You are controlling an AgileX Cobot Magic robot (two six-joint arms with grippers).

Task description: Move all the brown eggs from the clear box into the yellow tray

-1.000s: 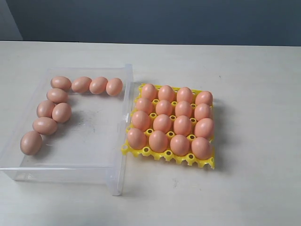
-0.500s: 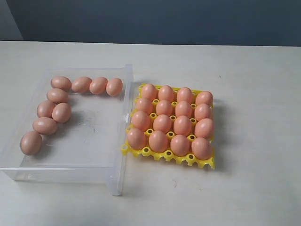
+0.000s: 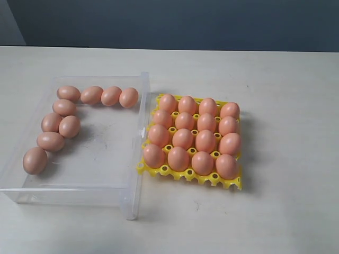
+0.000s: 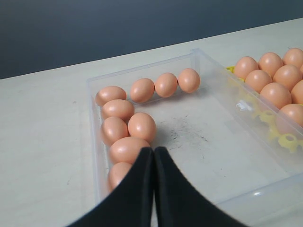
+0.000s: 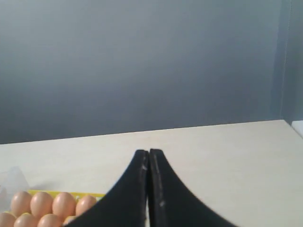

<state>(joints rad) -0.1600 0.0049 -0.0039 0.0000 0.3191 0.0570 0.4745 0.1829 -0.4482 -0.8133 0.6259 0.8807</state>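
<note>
Wide view: the yellow tray [image 3: 185, 174] sits on the tabletop [image 3: 286, 106] just right of the clear box [image 3: 106, 153], and all sixteen cups hold brown eggs [image 3: 183, 138], a full house! Nine loose eggs [image 3: 69, 126] wait in the box, strung along its far and left walls, with no free cup showing for them. Neither arm is in this shot. Left wrist view: left pincer [image 4: 154, 150] pressed together, empty, above those box eggs. Right wrist view: right pincer [image 5: 148, 152] together too, holding nothing, the tray's eggs just in sight

A pale, faintly marked table [image 3: 286, 106] meets a dark blue-grey wall [image 3: 185, 24], perhaps a backdrop.
</note>
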